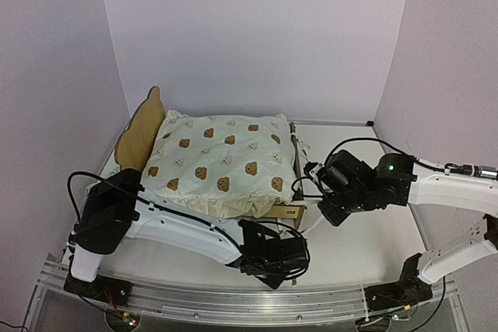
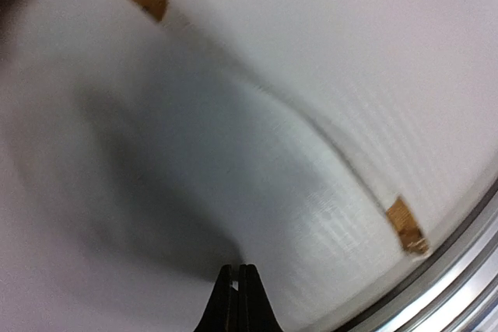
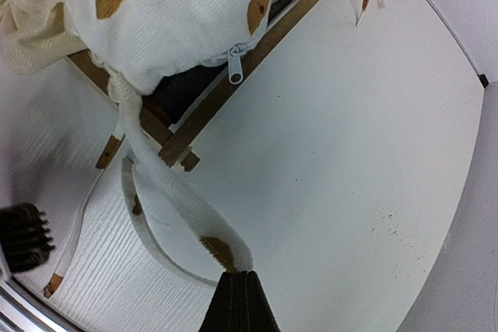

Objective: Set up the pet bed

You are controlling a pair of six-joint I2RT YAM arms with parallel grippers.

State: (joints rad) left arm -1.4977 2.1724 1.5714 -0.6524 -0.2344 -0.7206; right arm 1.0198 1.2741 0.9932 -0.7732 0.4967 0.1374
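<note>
Nearest: aluminium rail [image 1: 233,297] at table edge, arm bases on it. Just past it, L gripper [image 2: 238,270] is closed on nothing, over a loose cream fabric strap w/ brown tips [image 2: 366,184]; view blurred.

R gripper [image 3: 237,274] is closed, apparently pinching a brown-patched fold partway along a cream tie strap [image 3: 183,204] that runs from the near-right bed corner.

Light plywood pet bed w/ bear-ear headboard [image 1: 140,134] sits mid-table, under a cream bear-print ruffled cover [image 1: 222,161].

Risks:
- Tie is thin and may slip from the pinch.
- A hard pull could drag the light frame or skew the cover.
- L claw may miss its flat strap.

Markings: none legible; bear-face print only.
</note>
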